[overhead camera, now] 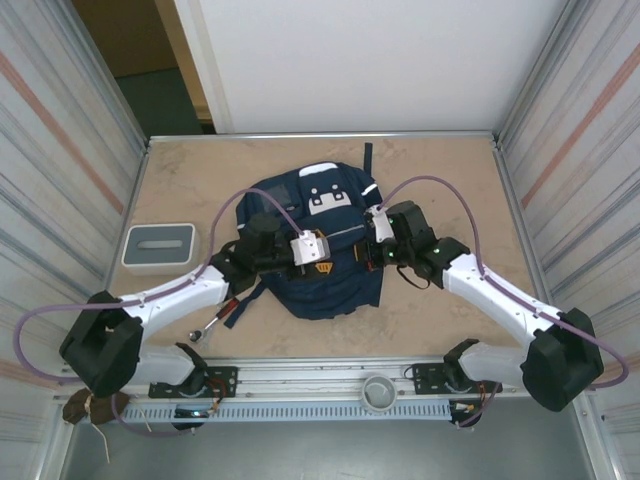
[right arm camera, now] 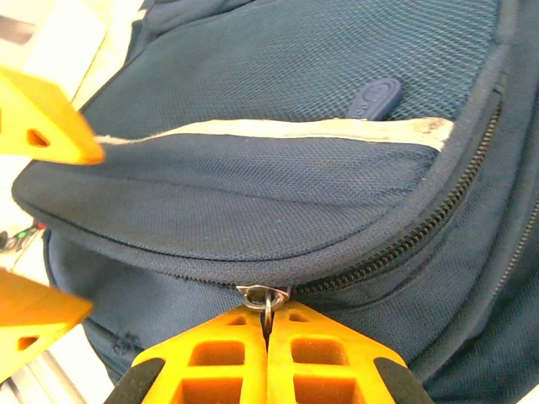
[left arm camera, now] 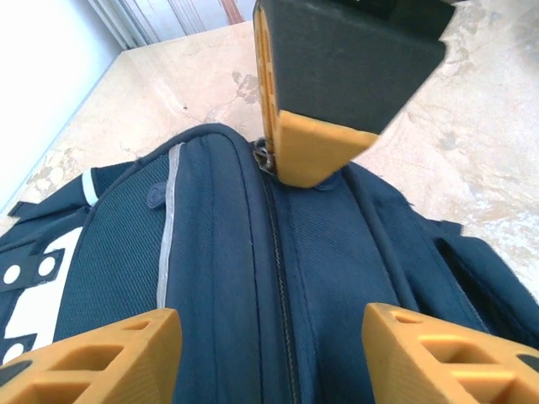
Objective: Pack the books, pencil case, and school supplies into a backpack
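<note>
**Zip ring pinched, other fingers wide**

The backpack [overhead camera: 322, 295] lies flat in the middle of the tabletop [overhead camera: 440, 170], between the two arms. The right fingers [right arm camera: 268, 341] are pressed tight together on the little metal zip ring [right arm camera: 266, 296]. I think they hold it that way so they can pull the zip along its track. I cannot tell if the zip is meant to go open or closed.

The left fingers [overhead camera: 322, 262] are just beside them, over the same part of the bag. They are spread apart and hold nothing. Only blue cloth lies under the gap. My guess is that they are there to press or pinch the cloth, so the bag does not slide when the zip is pulled.

What could get in the way? The two sets of fingers are very near each other, so they could bump. The zip track bends round the bag, and the ring may stick at the bend. The soft cloth could bunch up too.

Off to the left, well apart from the bag, is a grey tray [overhead camera: 157, 246]. A red-handled tool [overhead camera: 215, 320] lies near the bag's lower left corner, beside the left arm.
</note>
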You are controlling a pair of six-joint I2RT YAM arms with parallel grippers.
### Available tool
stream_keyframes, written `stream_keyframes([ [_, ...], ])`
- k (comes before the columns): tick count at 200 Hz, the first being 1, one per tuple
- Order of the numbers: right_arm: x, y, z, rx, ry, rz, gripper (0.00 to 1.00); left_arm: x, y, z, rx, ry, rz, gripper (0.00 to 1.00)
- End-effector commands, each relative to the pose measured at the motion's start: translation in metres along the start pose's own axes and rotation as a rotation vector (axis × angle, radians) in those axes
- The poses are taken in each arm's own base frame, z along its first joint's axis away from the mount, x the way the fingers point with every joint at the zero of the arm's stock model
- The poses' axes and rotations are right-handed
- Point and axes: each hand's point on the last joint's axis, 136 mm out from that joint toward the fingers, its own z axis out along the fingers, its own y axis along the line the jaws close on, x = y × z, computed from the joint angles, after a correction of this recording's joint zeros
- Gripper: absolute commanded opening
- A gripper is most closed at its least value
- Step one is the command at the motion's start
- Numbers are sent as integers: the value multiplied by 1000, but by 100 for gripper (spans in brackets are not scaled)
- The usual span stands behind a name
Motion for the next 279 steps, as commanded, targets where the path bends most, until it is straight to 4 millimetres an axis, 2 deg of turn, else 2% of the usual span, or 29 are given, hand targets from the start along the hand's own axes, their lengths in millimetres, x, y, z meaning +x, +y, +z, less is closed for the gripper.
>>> stream_keyframes([
  [1, -24, 24, -10, -57, -92, -37, 0, 0, 8, 6, -9, 31, 20, 51],
  [61, -19, 24, -4, -41, -76, -59, 0, 4, 7, 18, 36, 50, 19, 21],
  [88, -16, 5, -7, 40, -63, -60, 0, 0, 8, 10, 48, 5, 0, 13],
  [131, -11, -34, -13, 121, -28, 33, 0, -9, 6, -7, 92, -89, -30, 3],
  [160, -10, -54, -13, 153, -20, 117, 0, -10, 4, -12, 124, -115, -52, 1],
  [207, -17, -73, -8, 180, -6, 207, 0, -17, -8, -17, 208, -158, -42, 2],
  [279, -23, -79, 0, 71, 38, 295, 0, -22, -14, -8, 310, -178, -49, 2],
])
